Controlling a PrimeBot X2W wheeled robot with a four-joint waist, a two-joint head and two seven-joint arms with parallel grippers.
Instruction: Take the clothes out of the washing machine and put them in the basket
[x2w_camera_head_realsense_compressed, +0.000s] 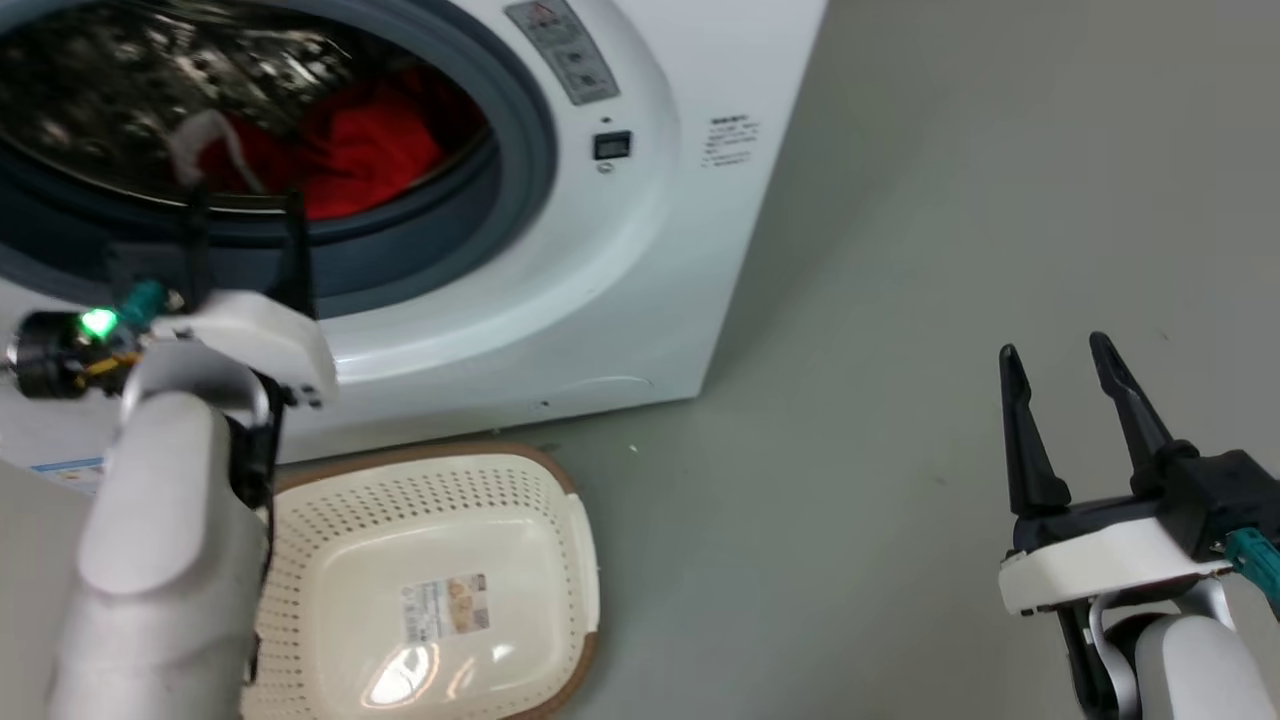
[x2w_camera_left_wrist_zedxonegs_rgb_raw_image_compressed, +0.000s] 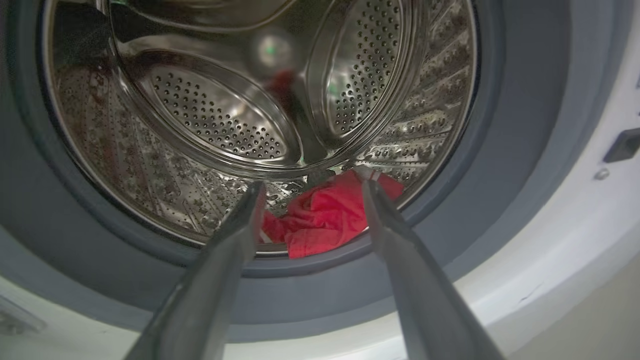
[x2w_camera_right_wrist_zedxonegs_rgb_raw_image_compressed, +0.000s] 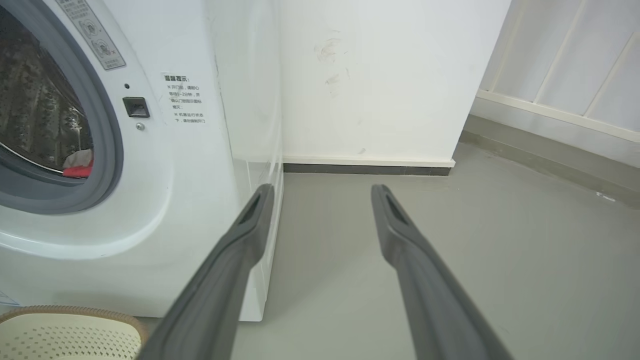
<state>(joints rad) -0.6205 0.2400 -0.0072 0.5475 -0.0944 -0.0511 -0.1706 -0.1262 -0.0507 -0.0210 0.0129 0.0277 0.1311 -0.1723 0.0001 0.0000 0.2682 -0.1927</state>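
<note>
Currently I note the left hand (x2w_camera_left_wrist_zedxonegs_rgb_raw_image_compressed: 312, 186), fingers parted, at the washing machine (x2w_camera_left_wrist_zedxonegs_rgb_raw_image_compressed: 575, 240) mouth, framing the clothes (x2w_camera_left_wrist_zedxonegs_rgb_raw_image_compressed: 325, 215); right hand (x2w_camera_head_realsense_compressed: 1054, 350) likewise parted, lower right.

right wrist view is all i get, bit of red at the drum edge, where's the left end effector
Observer: The left end effector is open at the washing machine porthole. Its fingers frame the red clothes low in the drum and grip nothing.
Operator: anything loaded, i just see a rim
Observer: No. The basket on the floor in front of the machine holds no clothes, just a paper label on its base.
</note>
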